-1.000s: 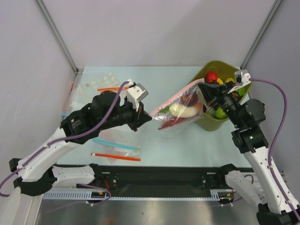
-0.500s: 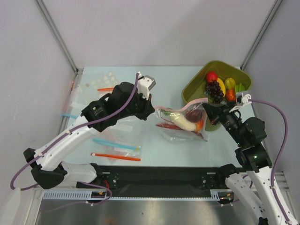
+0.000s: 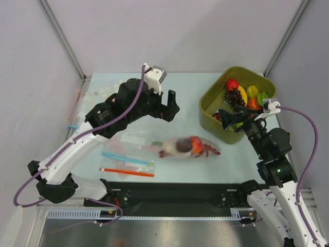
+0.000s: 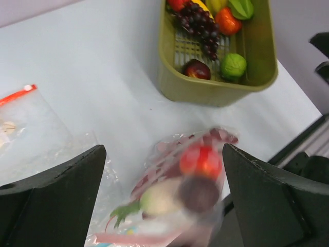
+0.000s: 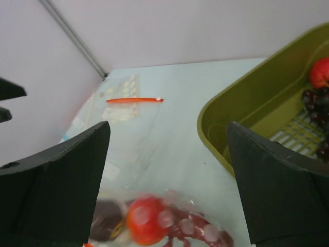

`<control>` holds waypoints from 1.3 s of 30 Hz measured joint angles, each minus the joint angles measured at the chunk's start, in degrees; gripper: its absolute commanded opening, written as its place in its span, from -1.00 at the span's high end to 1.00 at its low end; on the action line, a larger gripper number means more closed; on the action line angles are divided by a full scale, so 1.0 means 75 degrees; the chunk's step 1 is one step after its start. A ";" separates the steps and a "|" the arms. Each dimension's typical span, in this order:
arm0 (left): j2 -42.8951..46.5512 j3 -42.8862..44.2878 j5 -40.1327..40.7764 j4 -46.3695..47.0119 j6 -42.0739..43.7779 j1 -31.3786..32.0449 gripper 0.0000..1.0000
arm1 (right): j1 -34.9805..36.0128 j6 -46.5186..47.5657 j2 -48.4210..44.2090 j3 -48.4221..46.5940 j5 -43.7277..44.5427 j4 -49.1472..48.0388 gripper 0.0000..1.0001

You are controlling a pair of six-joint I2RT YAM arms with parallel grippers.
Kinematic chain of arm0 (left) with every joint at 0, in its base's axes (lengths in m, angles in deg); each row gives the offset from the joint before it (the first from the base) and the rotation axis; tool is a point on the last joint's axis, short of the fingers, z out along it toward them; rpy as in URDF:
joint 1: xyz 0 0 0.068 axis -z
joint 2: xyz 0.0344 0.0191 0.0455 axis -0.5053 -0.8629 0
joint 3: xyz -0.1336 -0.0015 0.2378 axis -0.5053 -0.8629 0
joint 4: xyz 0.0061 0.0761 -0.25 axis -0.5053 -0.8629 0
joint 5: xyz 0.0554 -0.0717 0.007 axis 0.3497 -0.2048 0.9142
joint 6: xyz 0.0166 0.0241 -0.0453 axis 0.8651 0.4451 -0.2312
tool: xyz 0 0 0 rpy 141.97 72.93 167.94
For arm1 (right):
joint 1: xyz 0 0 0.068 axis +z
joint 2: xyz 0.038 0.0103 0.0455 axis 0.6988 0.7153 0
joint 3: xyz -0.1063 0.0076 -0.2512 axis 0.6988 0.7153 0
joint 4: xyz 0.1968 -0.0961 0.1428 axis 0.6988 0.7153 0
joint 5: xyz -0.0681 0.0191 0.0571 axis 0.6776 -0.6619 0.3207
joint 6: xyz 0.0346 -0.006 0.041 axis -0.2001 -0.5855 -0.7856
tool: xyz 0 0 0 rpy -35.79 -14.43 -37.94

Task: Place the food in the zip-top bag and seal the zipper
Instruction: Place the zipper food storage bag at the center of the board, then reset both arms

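Note:
The zip-top bag is falling towards the table between the arms, and no gripper touches it. Inside it show a red tomato, a white radish and a red lobster. My left gripper hangs open above and behind the bag. In the left wrist view the tomato and radish lie below my open left gripper, with the pale pink zipper blurred at the bottom. My right gripper is open near the bin. It looks down on the tomato and lobster.
An olive bin with toy fruits stands at the back right, close to the right gripper. Flat clear bags lie at the left, one with an orange-red strip, one with a blue strip. Another flat bag lies at the back left.
Both grippers have opened and let go of the bag. It is dropping through the air towards the table, nearer the front. The left gripper has risen and drawn back.

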 measured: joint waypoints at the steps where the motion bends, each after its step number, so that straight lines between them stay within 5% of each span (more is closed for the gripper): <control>1: 0.0032 0.0038 0.0163 0.0006 -0.0041 -0.0017 -1.00 | 0.0000 -0.0090 0.0017 -0.0029 0.0271 0.0000 -0.99; 12: 0.0251 0.0041 0.0624 -0.0026 -0.0318 -0.0667 -1.00 | 0.0000 -0.2092 0.1565 -0.1539 0.3025 0.1349 -0.99; 19: 0.0251 -0.0373 0.0475 -0.0052 -0.1110 -0.1061 -0.97 | 0.0000 -0.2801 0.2486 -0.1757 0.3174 0.2119 -0.99; 28: 0.0714 -0.3453 -0.0227 0.0475 -0.3057 -0.1294 -0.93 | 0.0006 -0.3022 0.3235 -0.1891 0.3311 0.2932 -1.00; 39: 0.2183 -0.4039 -0.0262 0.1900 -0.3383 -0.1294 -1.00 | 0.0009 -0.2486 0.2847 -0.1390 0.3284 0.2728 -1.00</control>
